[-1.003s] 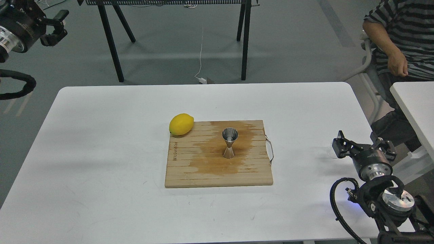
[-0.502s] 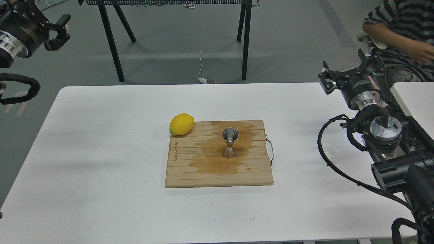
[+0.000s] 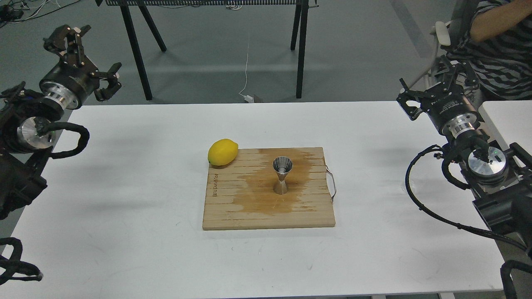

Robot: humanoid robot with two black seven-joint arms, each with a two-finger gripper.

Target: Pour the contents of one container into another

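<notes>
The shiny steel jigger (image 3: 282, 175) stands upright on the wet brown patch of the wooden cutting board (image 3: 232, 207), near the table's middle. I cannot make out the clear glass cup; the spot by the table's right edge is crossed by my right arm's cable. My left gripper (image 3: 88, 56) hangs open and empty over the table's far left corner. My right gripper (image 3: 428, 85) is open and empty too, above the far right corner. Both are far from the jigger.
A yellow lemon (image 3: 222, 152) rests at the board's far left corner. The board has a metal handle (image 3: 331, 183) on its right side. A seated person (image 3: 498, 45) is at the back right, and black trestle legs (image 3: 139, 54) stand behind the white table (image 3: 124, 174).
My right arm rose from low at the table's right edge to the far right corner. My left arm came down and in toward the far left corner. The jigger and lemon stayed put.
</notes>
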